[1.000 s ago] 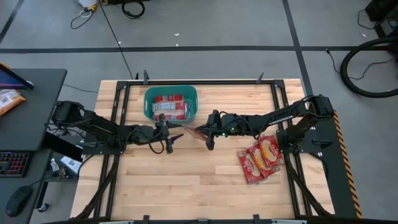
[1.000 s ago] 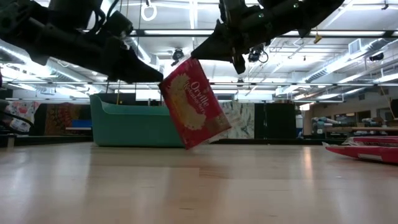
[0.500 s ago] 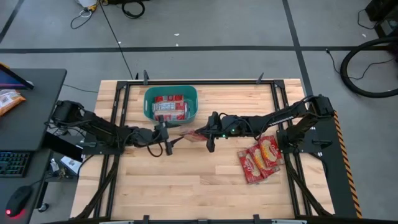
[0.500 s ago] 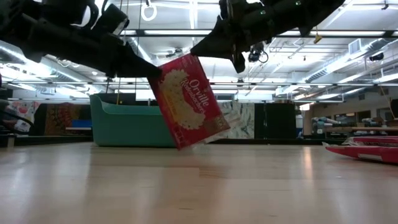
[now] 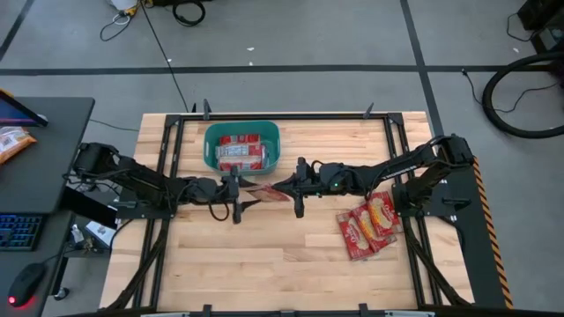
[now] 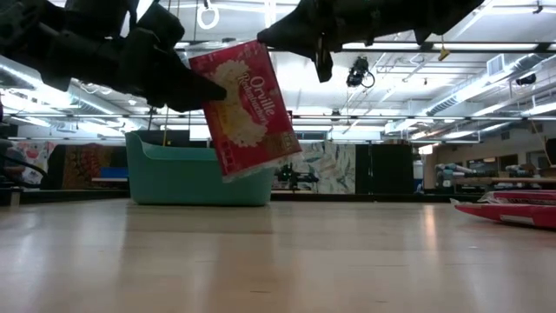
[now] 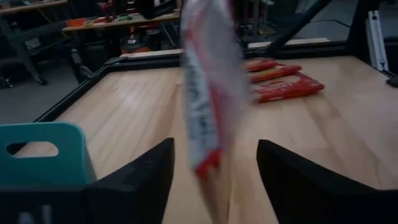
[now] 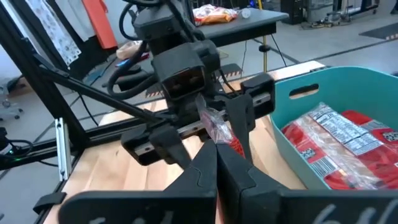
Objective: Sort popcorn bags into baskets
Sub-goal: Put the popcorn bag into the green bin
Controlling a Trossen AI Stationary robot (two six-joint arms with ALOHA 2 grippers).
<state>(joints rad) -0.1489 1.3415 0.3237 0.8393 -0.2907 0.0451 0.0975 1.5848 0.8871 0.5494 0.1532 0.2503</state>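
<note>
A red popcorn bag (image 6: 248, 109) hangs tilted above the middle of the table, seen edge-on in the high view (image 5: 261, 192). My right gripper (image 5: 278, 187) is shut on it, reaching in from the table's right. My left gripper (image 5: 244, 195) comes level from the left and stands open; in the left wrist view its fingers stand on either side of the bag (image 7: 205, 93) with a gap on each side. The teal basket (image 5: 211, 132) sits at the far middle of the table with red bags (image 5: 242, 151) lying flat in it. My right gripper pinches the bag's crimped upper edge (image 8: 216, 129) between its two shut fingers. The fingers come about level from the table's right. The bag hangs below them, tilted and clear of the table, with its left side toward the left gripper.
Several more popcorn bags (image 5: 370, 224) lie flat in a pile near the table's right edge, also seen in the low view (image 6: 512, 211). Bare wood lies between the pile and the basket (image 6: 187, 169). A black frame (image 5: 176, 150) runs around the table.
My right gripper has tipped its fingers upward. The bag it holds has risen and swung toward the left gripper, hanging higher above the table than before and in between the left gripper's fingers.
</note>
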